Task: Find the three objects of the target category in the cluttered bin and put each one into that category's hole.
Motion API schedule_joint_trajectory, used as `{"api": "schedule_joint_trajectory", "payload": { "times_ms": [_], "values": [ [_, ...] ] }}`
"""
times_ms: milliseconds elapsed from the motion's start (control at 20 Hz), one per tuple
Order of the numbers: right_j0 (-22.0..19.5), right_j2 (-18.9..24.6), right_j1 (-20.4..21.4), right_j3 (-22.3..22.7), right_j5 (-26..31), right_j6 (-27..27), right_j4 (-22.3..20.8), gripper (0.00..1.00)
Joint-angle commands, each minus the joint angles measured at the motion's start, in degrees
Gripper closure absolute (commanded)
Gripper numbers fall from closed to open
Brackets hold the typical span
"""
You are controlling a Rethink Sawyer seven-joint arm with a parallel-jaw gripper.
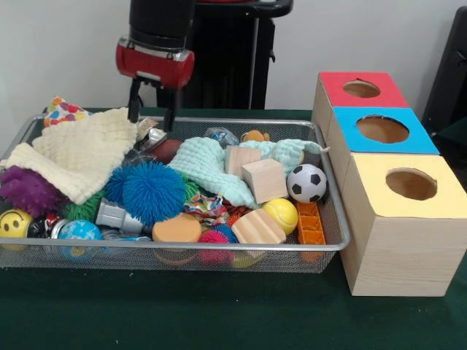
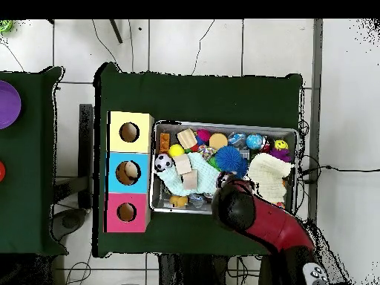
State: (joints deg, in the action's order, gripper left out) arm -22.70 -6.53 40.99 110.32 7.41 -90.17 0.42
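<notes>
My gripper [image 1: 151,124] hangs open over the back of the wire bin [image 1: 182,246], just above the edge of a cream cloth [image 1: 80,149] and a shiny silver item [image 1: 149,135]. Nothing sits between its fingers. The bin also holds a mint cloth [image 1: 208,168], a blue spiky ball [image 1: 149,191], a soccer ball [image 1: 306,182], a yellow ball [image 1: 281,214] and wooden blocks [image 1: 265,180]. To the right stand three boxes with holes: red [image 1: 361,89], blue [image 1: 383,130], yellow [image 1: 411,184]. In the overhead view the arm [image 2: 260,219] hides the gripper above the bin [image 2: 289,133].
A purple spiky ball [image 1: 28,191], a smiley ball [image 1: 13,222], an orange disc [image 1: 177,230] and an orange brick [image 1: 310,222] crowd the bin's front. The overhead view shows something tan inside the blue box's hole [image 2: 128,172]. A purple plate [image 2: 6,104] lies on a side table.
</notes>
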Motion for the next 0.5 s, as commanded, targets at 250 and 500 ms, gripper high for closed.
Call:
{"api": "schedule_joint_trajectory", "payload": {
  "times_ms": [250, 500],
  "values": [
    [-4.6, 7.8, -9.8, -8.7, -7.6, -8.7, 0.2, 0.0],
    [-5.7, 8.6, -11.2, -9.5, -7.6, -8.5, 0.0, 0.0]
  ]
}}
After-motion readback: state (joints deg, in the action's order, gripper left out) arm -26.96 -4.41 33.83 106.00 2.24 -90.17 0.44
